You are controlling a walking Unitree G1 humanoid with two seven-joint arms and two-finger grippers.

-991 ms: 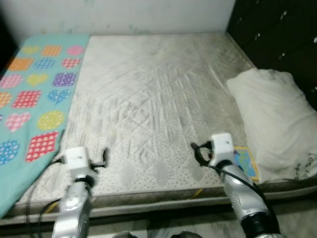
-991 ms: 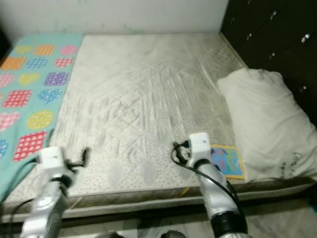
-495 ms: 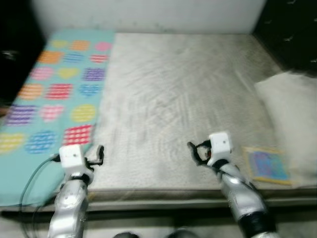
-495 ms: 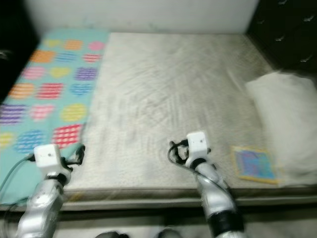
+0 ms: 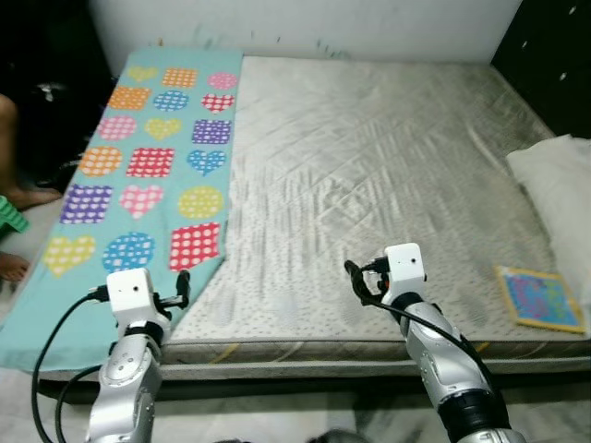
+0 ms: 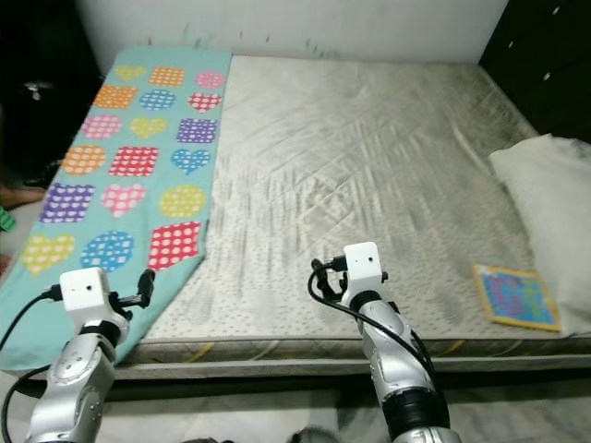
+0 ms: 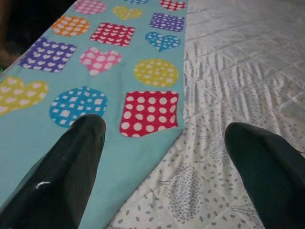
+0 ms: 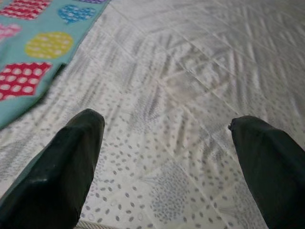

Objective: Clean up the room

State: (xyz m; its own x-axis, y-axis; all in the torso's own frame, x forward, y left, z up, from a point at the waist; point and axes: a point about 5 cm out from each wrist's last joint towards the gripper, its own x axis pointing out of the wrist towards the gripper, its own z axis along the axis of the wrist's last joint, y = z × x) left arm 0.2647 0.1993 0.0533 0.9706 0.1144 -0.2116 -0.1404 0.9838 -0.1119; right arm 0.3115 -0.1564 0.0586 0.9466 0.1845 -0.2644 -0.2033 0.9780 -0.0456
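Bed point(image 5: 369, 166) is what we see, big and grey, right in front of both claws. Our left claw point(image 7: 162, 167) hangs over the near edge with its two fingers wide apart, holding nothing. Just ahead of it lies a blue blanket point(image 5: 148, 157) with bright hearts and dots. Our right claw point(image 8: 167, 167) is spread apart too, with bare mattress under it. Off to its right side lies a small picture book point(image 5: 541, 299), and beyond that a white pillow point(image 5: 559, 185), touching the book.
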